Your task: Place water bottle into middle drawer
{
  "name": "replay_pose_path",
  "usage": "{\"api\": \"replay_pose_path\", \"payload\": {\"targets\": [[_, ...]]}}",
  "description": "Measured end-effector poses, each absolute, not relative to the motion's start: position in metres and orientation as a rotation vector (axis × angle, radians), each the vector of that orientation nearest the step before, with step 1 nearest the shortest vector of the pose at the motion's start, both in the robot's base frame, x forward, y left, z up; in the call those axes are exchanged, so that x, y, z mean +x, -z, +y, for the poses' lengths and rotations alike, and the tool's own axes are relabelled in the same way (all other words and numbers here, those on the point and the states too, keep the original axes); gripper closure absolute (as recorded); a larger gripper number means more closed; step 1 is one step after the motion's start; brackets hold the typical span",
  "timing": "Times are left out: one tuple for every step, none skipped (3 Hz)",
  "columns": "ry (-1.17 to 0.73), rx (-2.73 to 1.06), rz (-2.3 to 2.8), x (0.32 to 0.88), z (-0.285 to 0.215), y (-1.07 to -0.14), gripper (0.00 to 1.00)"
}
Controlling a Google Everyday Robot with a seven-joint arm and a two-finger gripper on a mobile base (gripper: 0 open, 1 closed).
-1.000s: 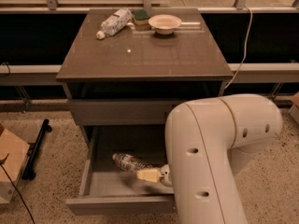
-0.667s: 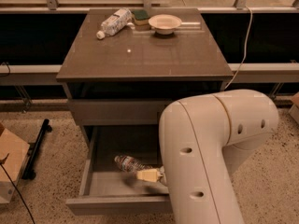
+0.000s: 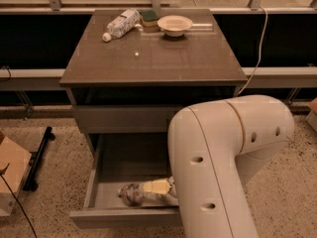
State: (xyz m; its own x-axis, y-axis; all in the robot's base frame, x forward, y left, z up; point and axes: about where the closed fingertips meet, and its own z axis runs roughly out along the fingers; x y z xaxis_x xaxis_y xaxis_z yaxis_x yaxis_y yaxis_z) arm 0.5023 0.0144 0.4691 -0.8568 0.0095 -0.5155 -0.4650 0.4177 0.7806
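The middle drawer (image 3: 124, 217) is pulled out at the bottom of the grey cabinet. The water bottle (image 3: 132, 194) lies on its side inside, near the drawer's front wall, with its label facing up. My gripper (image 3: 159, 186) reaches down into the drawer just right of the bottle and touches or overlaps its right end. Only a pale yellow tip of the gripper shows. The rest is hidden behind my large white arm (image 3: 218, 167), which fills the lower right of the camera view.
On the cabinet top (image 3: 153, 58) lie another clear bottle with a white cap (image 3: 119, 24), a white bowl (image 3: 174, 24) and a green sponge (image 3: 149, 17). A closed drawer front (image 3: 124, 118) sits above the open one. A cardboard box (image 3: 10, 172) and a black bar (image 3: 37, 157) are on the floor at left.
The water bottle now lies lower in the drawer, closer to its front wall. My arm has shifted slightly left, and the gripper tip has stayed in about the same spot.
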Motion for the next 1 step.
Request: {"api": "replay_pose_path", "payload": {"targets": [[-1.435, -0.389, 2.232, 0.5023, 0.0147, -0.4692, 0.00]]}}
